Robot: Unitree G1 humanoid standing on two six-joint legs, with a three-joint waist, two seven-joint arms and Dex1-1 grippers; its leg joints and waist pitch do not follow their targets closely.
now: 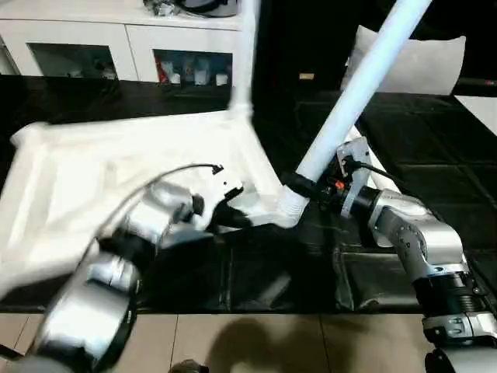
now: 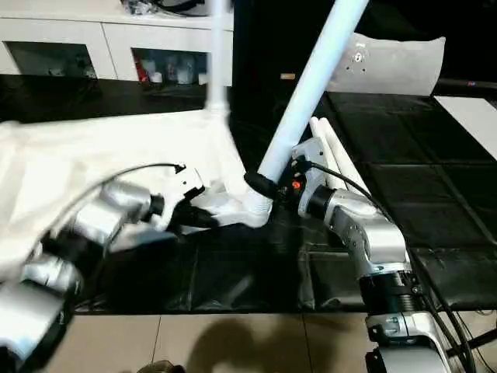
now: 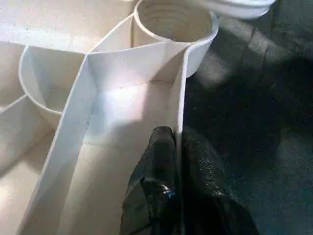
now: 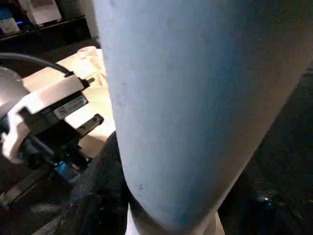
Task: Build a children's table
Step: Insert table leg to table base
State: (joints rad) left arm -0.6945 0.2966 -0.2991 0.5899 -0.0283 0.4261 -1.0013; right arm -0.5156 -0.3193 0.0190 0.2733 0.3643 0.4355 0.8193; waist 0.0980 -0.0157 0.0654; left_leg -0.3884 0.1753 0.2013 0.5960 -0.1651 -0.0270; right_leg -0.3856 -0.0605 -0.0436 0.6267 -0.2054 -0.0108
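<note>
The white table top (image 1: 116,179) lies upside down on black floor mats, ribbed underside up. My left gripper (image 1: 233,216) is shut on its near rim wall (image 3: 178,98), one black finger (image 3: 159,166) on each side, just short of the round corner socket (image 3: 173,19). My right gripper (image 1: 307,188) is shut on a long white leg (image 1: 357,85) near its lower end. The leg leans up to the right, with its threaded foot (image 1: 291,206) at that corner socket. Another leg (image 1: 245,54) stands upright in the far corner.
Two loose white legs (image 2: 330,151) lie on the mats behind my right wrist. White glass-door cabinets (image 1: 116,47) line the back, and a pale curved panel stands at the back right. Tan floor (image 1: 248,342) begins at the mats' near edge.
</note>
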